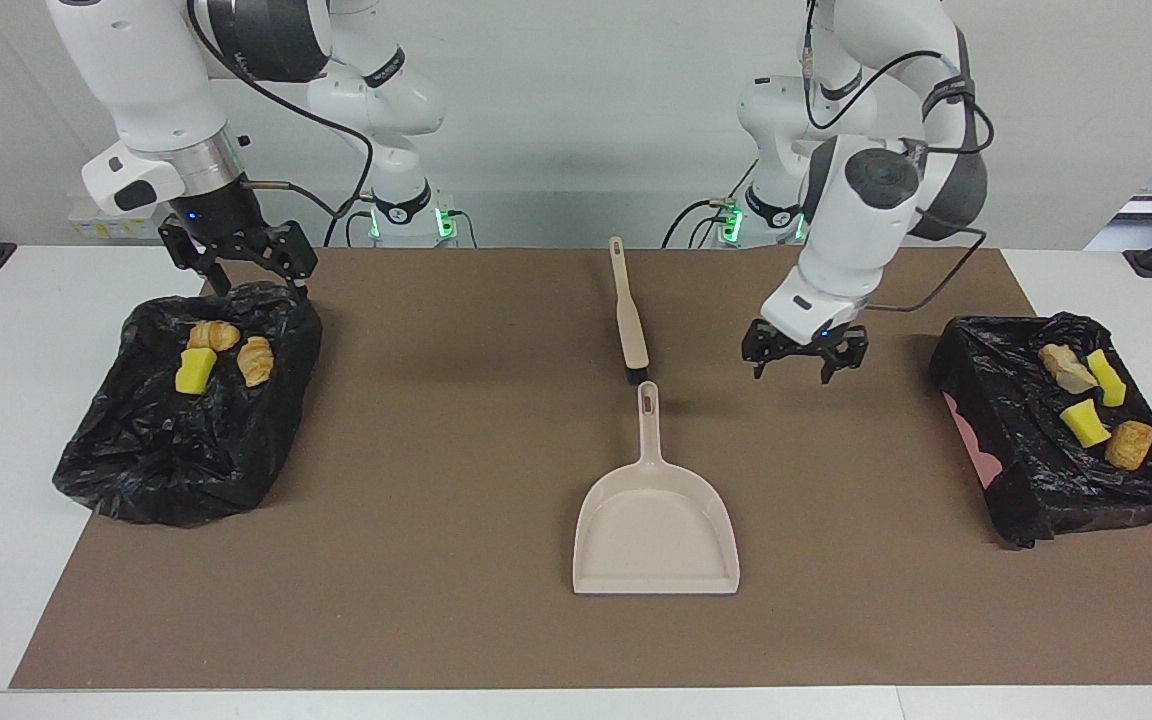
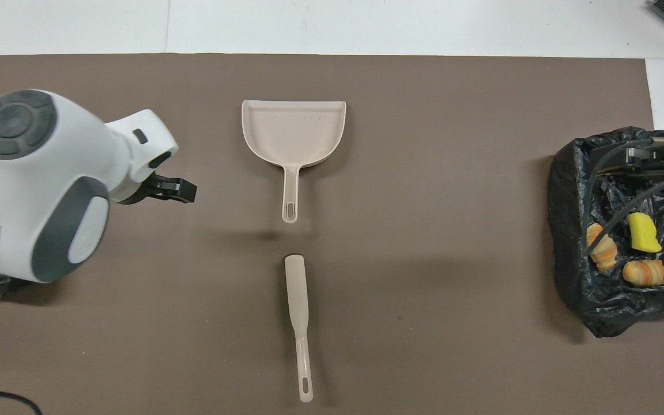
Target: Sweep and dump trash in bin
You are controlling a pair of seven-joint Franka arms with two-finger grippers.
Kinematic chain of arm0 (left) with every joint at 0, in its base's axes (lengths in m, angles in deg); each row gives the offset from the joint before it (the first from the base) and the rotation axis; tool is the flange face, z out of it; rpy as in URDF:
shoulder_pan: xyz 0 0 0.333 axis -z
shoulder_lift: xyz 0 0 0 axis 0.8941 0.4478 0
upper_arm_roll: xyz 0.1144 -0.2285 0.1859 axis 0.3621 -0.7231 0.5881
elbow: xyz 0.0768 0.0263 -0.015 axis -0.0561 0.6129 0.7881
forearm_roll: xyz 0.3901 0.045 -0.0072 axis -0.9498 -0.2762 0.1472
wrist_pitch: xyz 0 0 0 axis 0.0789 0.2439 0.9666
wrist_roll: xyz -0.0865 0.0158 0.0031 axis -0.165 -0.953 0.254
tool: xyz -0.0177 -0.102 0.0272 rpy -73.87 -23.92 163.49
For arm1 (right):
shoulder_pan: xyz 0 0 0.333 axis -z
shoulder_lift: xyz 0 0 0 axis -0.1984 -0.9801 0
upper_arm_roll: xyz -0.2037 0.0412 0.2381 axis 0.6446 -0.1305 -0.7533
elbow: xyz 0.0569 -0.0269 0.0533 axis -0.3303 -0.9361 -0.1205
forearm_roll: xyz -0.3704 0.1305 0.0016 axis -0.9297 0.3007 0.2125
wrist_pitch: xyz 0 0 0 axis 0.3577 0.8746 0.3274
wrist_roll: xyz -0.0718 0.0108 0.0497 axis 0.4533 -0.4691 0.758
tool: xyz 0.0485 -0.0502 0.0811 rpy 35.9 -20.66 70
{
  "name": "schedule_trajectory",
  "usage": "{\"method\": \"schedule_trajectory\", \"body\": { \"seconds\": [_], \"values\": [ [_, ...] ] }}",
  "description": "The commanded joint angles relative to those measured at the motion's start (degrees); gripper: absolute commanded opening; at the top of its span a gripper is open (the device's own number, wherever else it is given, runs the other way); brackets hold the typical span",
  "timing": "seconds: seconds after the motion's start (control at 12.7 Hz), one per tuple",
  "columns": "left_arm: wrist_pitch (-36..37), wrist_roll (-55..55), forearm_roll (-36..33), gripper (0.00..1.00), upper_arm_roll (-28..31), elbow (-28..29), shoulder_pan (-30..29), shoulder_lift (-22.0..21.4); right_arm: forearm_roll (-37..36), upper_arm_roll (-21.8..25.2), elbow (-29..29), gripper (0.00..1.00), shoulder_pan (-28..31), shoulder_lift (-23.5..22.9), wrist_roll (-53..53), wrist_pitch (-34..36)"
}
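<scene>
In the overhead view I see my left gripper (image 2: 185, 190) open and empty at nine o'clock from the pan (image 2: 293, 129), whose handle runs to six o'clock, while my right gripper (image 1: 241, 255) waits open over a bin (image 1: 126, 450) holding trash (image 1: 194, 370).

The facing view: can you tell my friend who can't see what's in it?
A beige dustpan and brush lie mid-table, untouched. All trash sits in two black-bagged bins at the table's ends. Both claws are open: left claw over the mat, right claw above a bin.
</scene>
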Motion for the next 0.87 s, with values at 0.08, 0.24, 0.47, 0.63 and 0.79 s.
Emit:
{"method": "schedule_trajectory", "body": {
  "seconds": [0.08,0.24,0.47,0.63,0.79],
  "values": [
    [9.6,7.1,0.1,1.00,-0.4,-7.3,-6.2,-4.5,1.0,0.1,0.5,1.00,0.3,-0.2,-1.9,0.4],
    [18.3,8.9,0.2,1.00,-0.3,-17.6,-8.4,-3.5,1.0,0.1,0.6,1.00,0.3,-0.1,-1.9,0.6],
    [23.5,9.0,0.3,1.00,0.0,-22.5,-9.9,-3.6,1.0,0.1,0.6,1.00,0.3,-0.2,-1.8,0.4],
    [24.7,9.3,0.1,1.00,-0.4,-22.7,-9.9,-4.9,1.1,0.1,0.6,1.00,0.3,-0.2,-1.8,0.4],
    [23.6,9.1,0.2,1.00,-0.5,-19.0,-10.0,-8.1,1.1,0.1,0.6,1.00,0.2,-0.2,-1.8,0.3]
  ]
}}
